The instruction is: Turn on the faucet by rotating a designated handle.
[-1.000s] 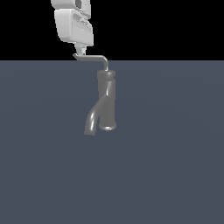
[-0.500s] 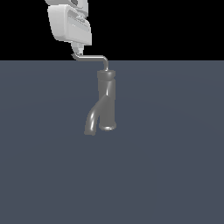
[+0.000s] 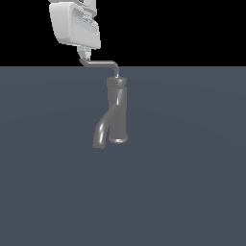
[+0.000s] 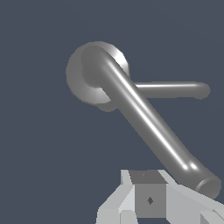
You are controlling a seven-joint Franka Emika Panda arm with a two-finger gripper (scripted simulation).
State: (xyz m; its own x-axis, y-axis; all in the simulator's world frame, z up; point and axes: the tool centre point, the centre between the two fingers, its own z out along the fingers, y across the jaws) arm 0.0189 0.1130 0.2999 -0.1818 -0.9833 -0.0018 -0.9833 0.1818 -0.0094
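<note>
The dark grey faucet [image 3: 117, 108] stands upright in the middle of the exterior view, its curved spout [image 3: 101, 133] branching down toward that view's left. From its top the thin L-shaped handle [image 3: 100, 62] runs toward that view's left and ends in a small upturned tip. My white gripper [image 3: 83, 52] hangs right above that tip, its fingers looking pressed together and holding nothing. In the wrist view the handle [image 4: 148, 127] runs from the faucet top [image 4: 87, 74] to just beside my gripper [image 4: 148, 203]. The spout [image 4: 175, 89] lies farther below.
A flat dark blue-grey floor [image 3: 192, 192] spreads around the faucet. Nothing else shows on it.
My gripper has drifted slightly up and toward the exterior view's left. The handle and faucet look about the same.
</note>
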